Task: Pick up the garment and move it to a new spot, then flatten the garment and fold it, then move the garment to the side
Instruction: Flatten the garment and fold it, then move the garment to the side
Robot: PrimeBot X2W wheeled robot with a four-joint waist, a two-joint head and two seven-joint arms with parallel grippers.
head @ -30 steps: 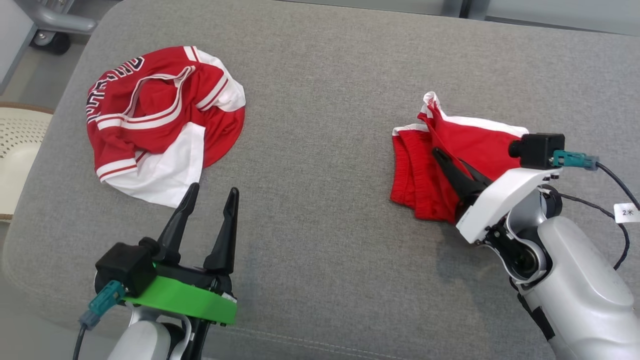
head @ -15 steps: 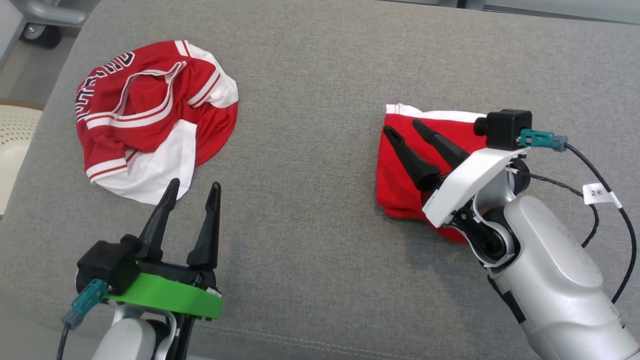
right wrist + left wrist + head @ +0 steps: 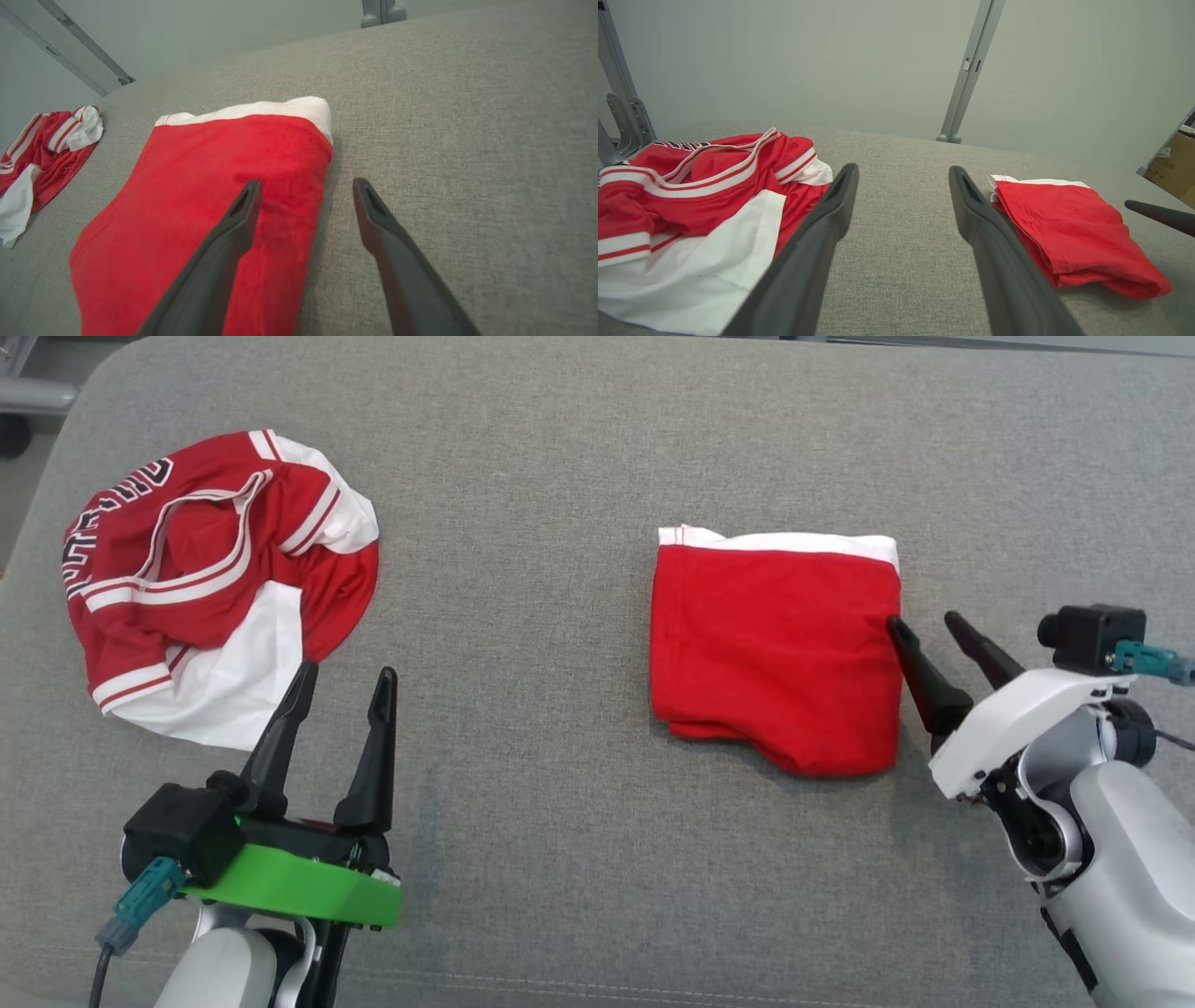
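**Folded red garment lies flat beside the released right tool**

The folded red cloth garment with a white band along one edge lies flat on the grey woven-fabric cushion. It forms a rough rectangle, with the white band on the edge farthest from the right tool's wrist. Its near corner, on the side of the right tool, is rounded and slightly uneven.

The right tool is released, its two long dark fingers spread apart and holding nothing. In the head view, its left fingertip sits at the garment's right edge; whether it touches the cloth cannot be told. In the right wrist view, that finger lies over the red cloth and the other over bare grey fabric, so the garment's edge runs between them.

The left tool is also released, with its fingers parted and nothing between them. It is well apart from the folded garment, which lies ahead of it and off to its right. Just ahead of this tool and to its left lies a crumpled red and white sports jersey with striped trim and dark lettering. The jersey's white lower panel reaches close to the left fingertip, but a clear gap or contact cannot be told. The tip of a right-tool finger shows at the right edge of the left wrist view, beyond the folded garment.
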